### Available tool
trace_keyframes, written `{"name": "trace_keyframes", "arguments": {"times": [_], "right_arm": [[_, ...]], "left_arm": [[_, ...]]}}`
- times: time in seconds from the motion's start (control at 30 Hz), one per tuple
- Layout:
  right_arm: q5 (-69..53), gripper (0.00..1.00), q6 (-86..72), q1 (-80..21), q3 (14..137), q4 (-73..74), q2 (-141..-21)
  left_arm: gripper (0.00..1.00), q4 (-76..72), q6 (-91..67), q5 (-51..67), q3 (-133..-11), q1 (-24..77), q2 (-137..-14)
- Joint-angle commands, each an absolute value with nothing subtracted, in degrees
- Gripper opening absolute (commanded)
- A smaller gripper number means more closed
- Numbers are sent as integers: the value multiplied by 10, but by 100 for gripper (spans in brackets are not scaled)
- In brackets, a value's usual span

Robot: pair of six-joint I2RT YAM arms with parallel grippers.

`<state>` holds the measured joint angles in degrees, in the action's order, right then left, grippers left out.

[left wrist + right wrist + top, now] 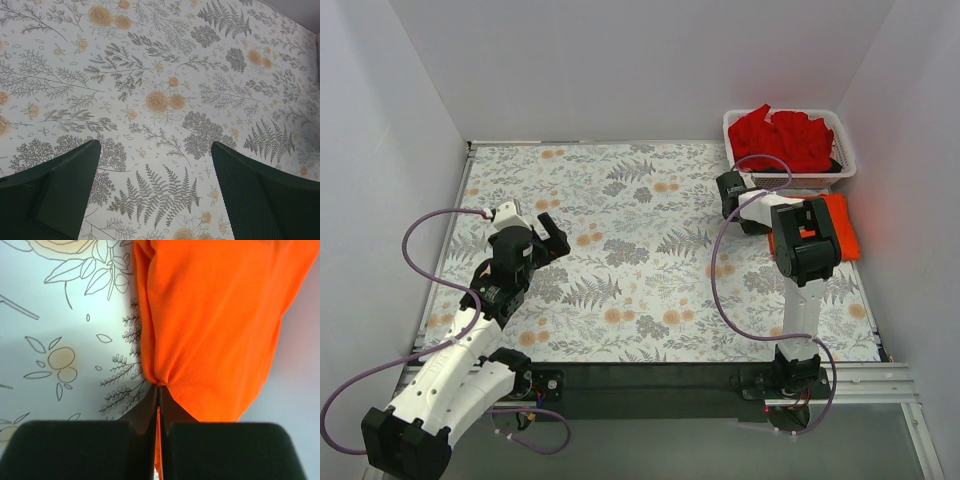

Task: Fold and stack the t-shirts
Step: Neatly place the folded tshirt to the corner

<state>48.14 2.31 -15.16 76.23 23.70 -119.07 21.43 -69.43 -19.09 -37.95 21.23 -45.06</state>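
A bright orange-red t-shirt (842, 226) lies folded at the right edge of the table, mostly hidden under my right arm. In the right wrist view the same shirt (215, 315) fills the upper right, and my right gripper (158, 390) is shut on its near edge, with cloth pinched between the jaws. The deeper red t-shirts (782, 138) are piled in a white mesh basket (844, 152) at the back right. My left gripper (551, 238) is open and empty over the left of the table; its fingers (60, 190) frame bare floral cloth.
The table is covered with a floral-print cloth (640, 240). White walls close it in on the left, back and right. The basket stands just behind the right arm. A purple cable (725, 280) loops beside the right arm.
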Motion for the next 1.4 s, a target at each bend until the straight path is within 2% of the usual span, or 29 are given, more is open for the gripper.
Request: {"name": "trace_keyframes", "arguments": {"times": [0.0, 0.23, 0.27, 0.3, 0.4, 0.5, 0.6, 0.67, 0.97, 1.23, 1.37], "right_arm": [[505, 1, 51, -149, 784, 219, -1208], [496, 3, 49, -154, 783, 216, -1209], [495, 8, 47, -156, 778, 216, -1197], [491, 22, 45, -160, 773, 216, -1188], [474, 40, 31, -176, 752, 219, -1145], [441, 49, 15, -192, 736, 230, -1093], [402, 51, -3, -207, 735, 258, -1038], [384, 52, -29, -209, 734, 282, -989], [306, 70, -73, -209, 693, 329, -719], [325, 98, -86, -210, 592, 300, -429], [333, 98, -76, -210, 505, 251, -299]], "left_arm": [[92, 217, -690, -192, -377, 216, -454], [92, 215, -690, -192, -377, 216, -458], [92, 216, -690, -192, -377, 215, -457], [92, 215, -690, -191, -377, 216, -458], [92, 216, -690, -189, -378, 215, -460], [92, 216, -690, -188, -378, 215, -461], [92, 215, -690, -189, -378, 215, -462], [92, 216, -689, -190, -379, 216, -461], [92, 216, -689, -212, -377, 216, -439], [92, 216, -686, -295, -368, 215, -348], [94, 231, -680, -343, -366, 216, -294]]}}
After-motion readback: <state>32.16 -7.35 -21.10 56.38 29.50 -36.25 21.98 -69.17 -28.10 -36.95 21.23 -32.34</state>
